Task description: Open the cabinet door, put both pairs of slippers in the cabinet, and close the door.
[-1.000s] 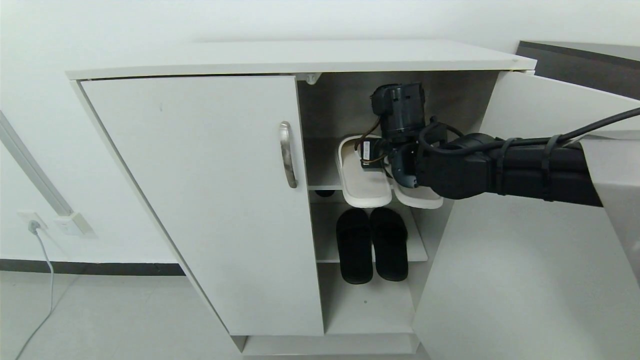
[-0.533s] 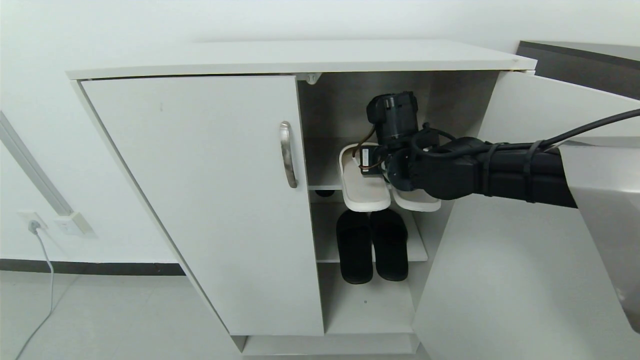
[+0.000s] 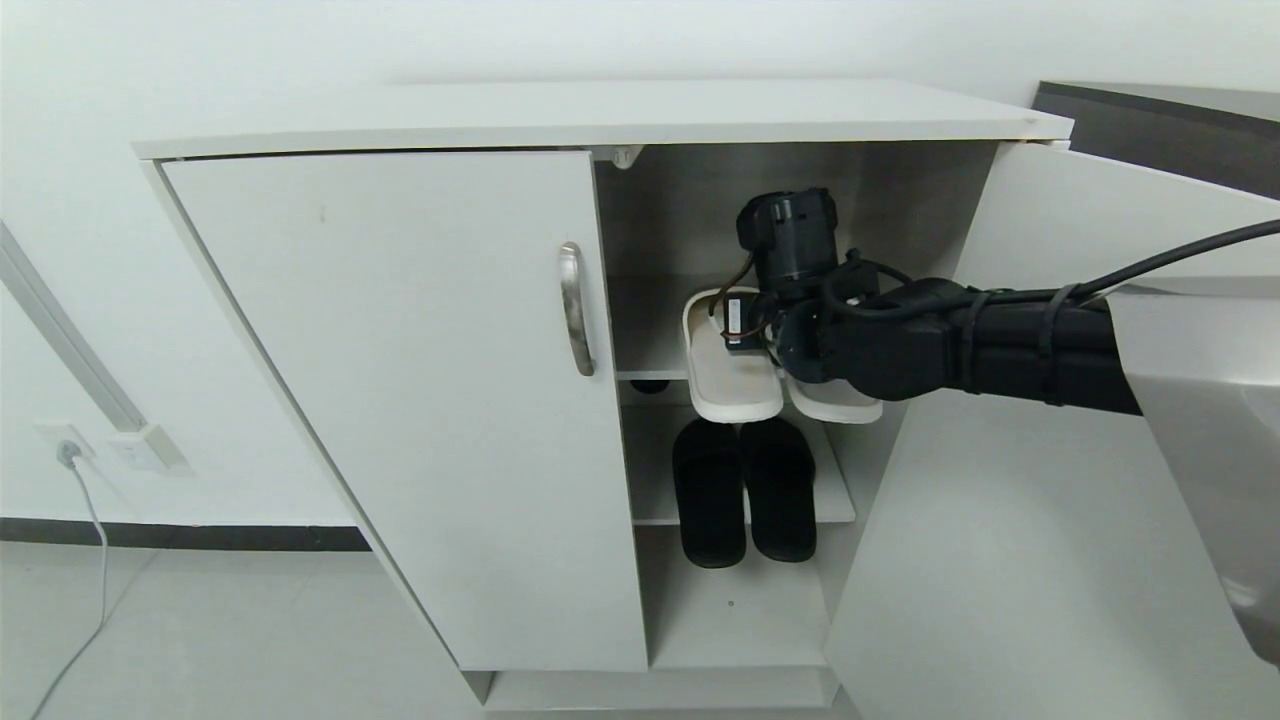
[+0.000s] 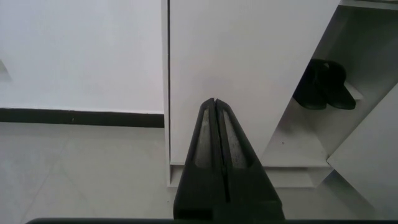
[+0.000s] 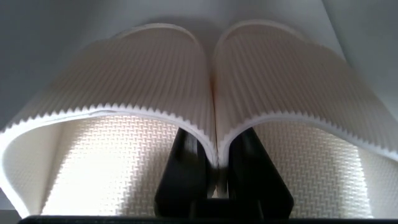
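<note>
A pair of white slippers [image 3: 735, 385] lies on the upper shelf [image 3: 645, 340] of the white cabinet [image 3: 600, 110], heels jutting over the shelf's front edge. My right gripper [image 5: 214, 155] reaches into the cabinet and is shut on the two adjoining strap edges of the white slippers [image 5: 149, 81], one finger inside each slipper. A pair of black slippers [image 3: 745, 490] sits side by side on the lower shelf. The cabinet's right door [image 3: 1000, 500] stands wide open. My left gripper [image 4: 214, 106] is shut and holds nothing, low in front of the closed left door, with the black slippers [image 4: 323, 84] off to its side.
The closed left door [image 3: 400, 400] has a metal handle [image 3: 572, 310] at its inner edge. A wall socket with a cable [image 3: 65, 450] is on the wall to the left. Bare grey floor [image 3: 200, 640] lies in front of the cabinet.
My right arm has pushed slightly deeper into the cabinet and a little lower, carrying the white slippers along the upper shelf. The black slippers and doors have not moved.
</note>
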`<state>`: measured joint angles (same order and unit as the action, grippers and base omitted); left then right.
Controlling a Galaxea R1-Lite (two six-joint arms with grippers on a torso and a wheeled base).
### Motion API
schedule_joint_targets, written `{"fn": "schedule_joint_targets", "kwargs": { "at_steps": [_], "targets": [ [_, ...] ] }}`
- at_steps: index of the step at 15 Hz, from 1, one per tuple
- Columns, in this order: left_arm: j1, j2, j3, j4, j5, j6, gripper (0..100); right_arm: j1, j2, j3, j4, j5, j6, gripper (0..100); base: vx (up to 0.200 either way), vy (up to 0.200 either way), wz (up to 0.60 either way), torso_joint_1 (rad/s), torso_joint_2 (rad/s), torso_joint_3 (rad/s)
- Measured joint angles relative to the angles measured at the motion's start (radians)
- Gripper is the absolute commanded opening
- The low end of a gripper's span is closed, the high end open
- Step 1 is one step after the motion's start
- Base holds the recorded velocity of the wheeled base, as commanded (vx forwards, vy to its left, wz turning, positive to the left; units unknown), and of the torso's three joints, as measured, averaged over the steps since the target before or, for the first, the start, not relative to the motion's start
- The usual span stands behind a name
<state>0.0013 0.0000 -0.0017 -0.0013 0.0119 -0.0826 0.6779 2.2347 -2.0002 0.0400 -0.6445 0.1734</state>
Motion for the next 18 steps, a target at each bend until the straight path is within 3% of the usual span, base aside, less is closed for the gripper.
{"fn": "schedule_joint_targets", "kwargs": {
  "at_steps": [1,8,18],
  "targets": [
    [0.0,0.0,0.0,0.0,0.0,0.0,0,0.001,0.0,0.0,-0.001,0.0,0.0,100,0.0,0.0,0.0,0.0,0.0,0.0],
    [0.0,0.0,0.0,0.0,0.002,0.0,0,0.022,-0.014,0.006,0.007,-0.01,0.0,100,0.0,0.0,0.0,0.0,0.0,0.0],
    [0.0,0.0,0.0,0.0,0.002,0.0,0,0.077,-0.169,0.26,-0.002,-0.01,0.05,100,0.0,0.0,0.0,0.0,0.0,0.0]
  ]
}}
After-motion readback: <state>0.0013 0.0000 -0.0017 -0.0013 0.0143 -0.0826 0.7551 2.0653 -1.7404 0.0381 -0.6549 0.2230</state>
